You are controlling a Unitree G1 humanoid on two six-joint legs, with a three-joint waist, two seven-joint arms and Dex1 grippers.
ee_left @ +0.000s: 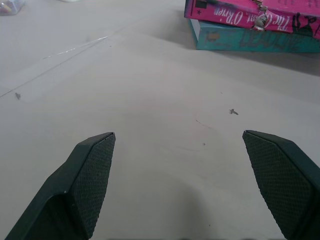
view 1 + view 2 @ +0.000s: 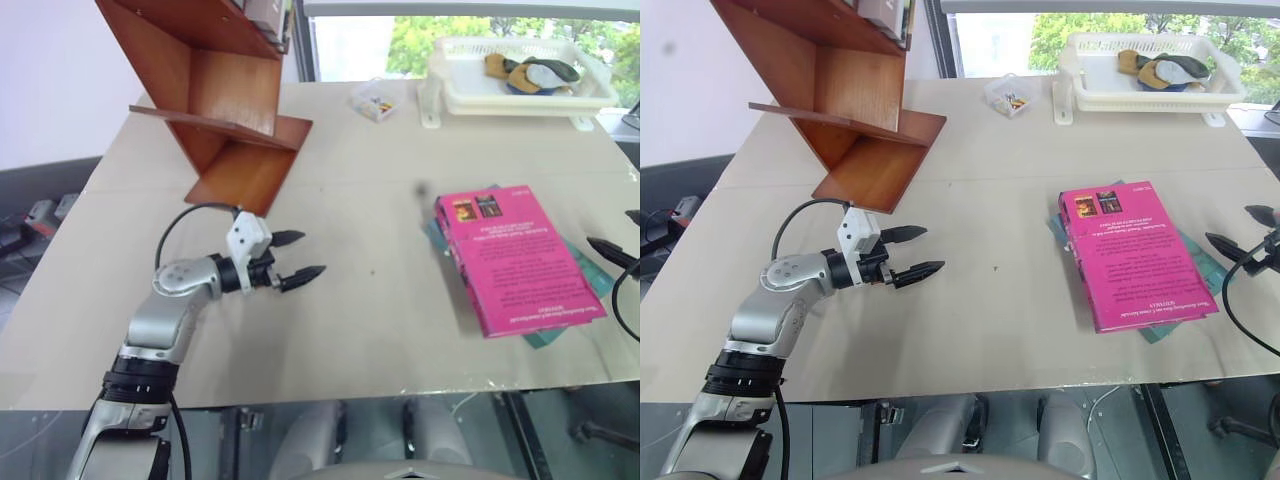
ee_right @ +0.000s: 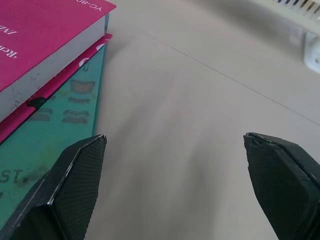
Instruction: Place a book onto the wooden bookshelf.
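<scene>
- Beige tabletop (image 2: 980, 330) runs from our front edge back to a bright window, and we have both arms out over it.
- Our left gripper (image 2: 292, 255) hangs just above bare table, jaws wide apart and holding nothing, pointing across toward the books.
- Our right gripper (image 2: 1243, 229) sits at the table's right side, jaws likewise spread and empty, just beside the teal book (image 2: 1185, 318).
- That left arm reaches forward with the wrist bent inward; of the right we see little more than the fingertips (image 3: 75, 185), low and nearly level.
- Inward from the right gripper lies the book (image 2: 1130, 255): pink, flat, cover up, resting on the teal one and well apart from the left gripper.
- We judge it thick, stiff and fairly heavy, with a glossy cover that may slide; gripping across the overhanging long edge, pinching cover and pages together, looks best.
- Farthest out, the wooden bookshelf (image 2: 215, 95) stands at the far left, well apart from the book.
- A white tray (image 2: 1140, 95) rests at the far right.
</scene>
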